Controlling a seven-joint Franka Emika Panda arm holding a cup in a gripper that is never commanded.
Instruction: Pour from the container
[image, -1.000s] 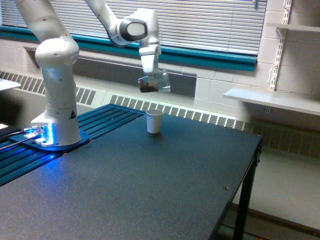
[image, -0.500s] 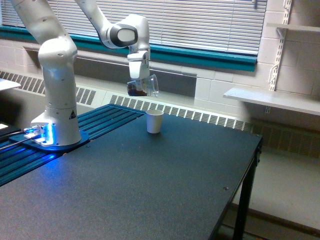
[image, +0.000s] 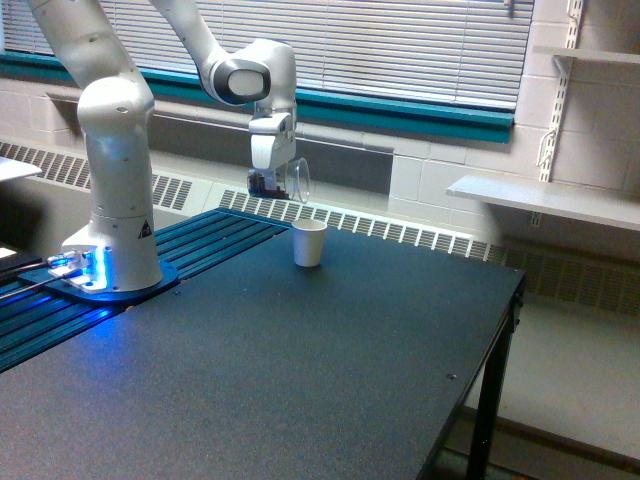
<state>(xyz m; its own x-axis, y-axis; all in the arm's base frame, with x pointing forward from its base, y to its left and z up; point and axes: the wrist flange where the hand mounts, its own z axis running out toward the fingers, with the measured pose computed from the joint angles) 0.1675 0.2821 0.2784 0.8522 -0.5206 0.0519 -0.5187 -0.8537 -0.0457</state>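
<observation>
A white robot arm (image: 115, 150) is built from thick, rounded, glossy segments joined by smooth curved housings. A dark grey circular cap (image: 228, 82) is set into the joint near the wrist. A small black triangular marking (image: 144, 228) is printed low on the wide column. The column is mounted on a round base (image: 110, 283) lit by a bright blue glow on its left side, where cables (image: 25, 270) are plugged in. A white, boxy gripper (image: 268, 182) with dark parts at its tip is fitted below the wrist.
</observation>
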